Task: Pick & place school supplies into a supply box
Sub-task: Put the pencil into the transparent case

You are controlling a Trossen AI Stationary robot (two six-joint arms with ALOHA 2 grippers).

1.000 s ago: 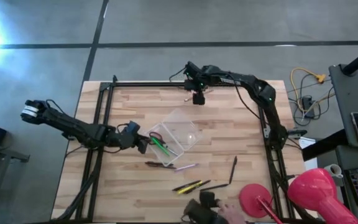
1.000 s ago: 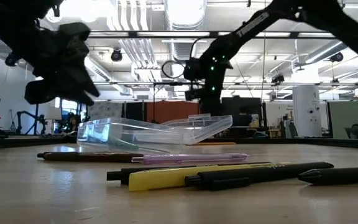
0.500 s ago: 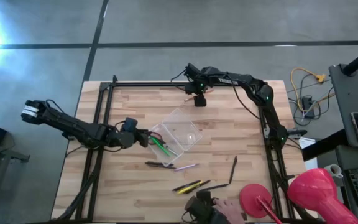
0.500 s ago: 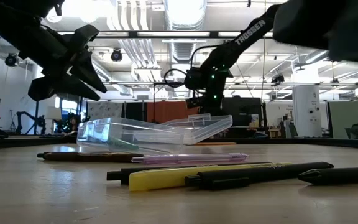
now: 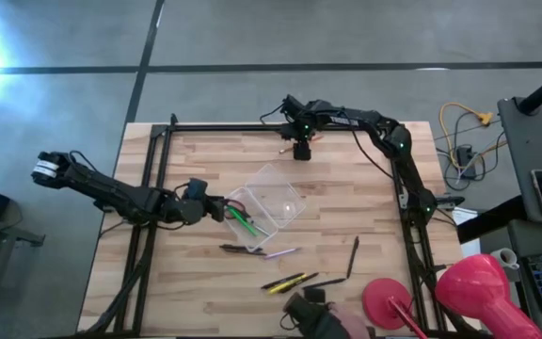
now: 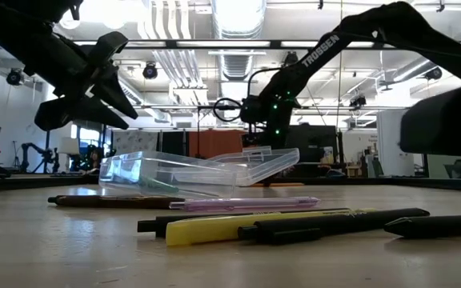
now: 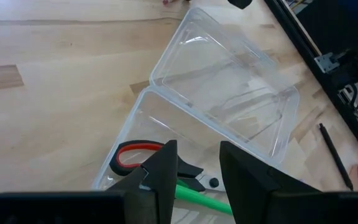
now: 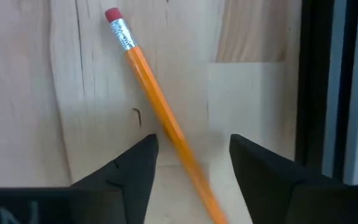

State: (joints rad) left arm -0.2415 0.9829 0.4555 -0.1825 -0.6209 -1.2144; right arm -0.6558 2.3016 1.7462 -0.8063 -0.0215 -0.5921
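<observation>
Wooden table with a black frame along its edges. Clear plastic box near the middle, lid swung open and lying flat beside it; inside the box, red-handled scissors and a green pen. Left gripper at the box's left end, raised off the table in the low view, fingers parted with nothing between them, the scissors and green pen lying just beyond the tips. Right gripper at the far edge of the table, pointed down, fingers half open over an orange pencil with a red eraser, which lies on the wood between them and is not gripped. Loose on the table near the front: a dark brown pen and a pale lilac pen just in front of the box, a yellow pen and a black pen side by side nearer the front edge, another dark pen to their right. Front right corner: large pink round objects. At the front edge, a person's hand, blurred.
</observation>
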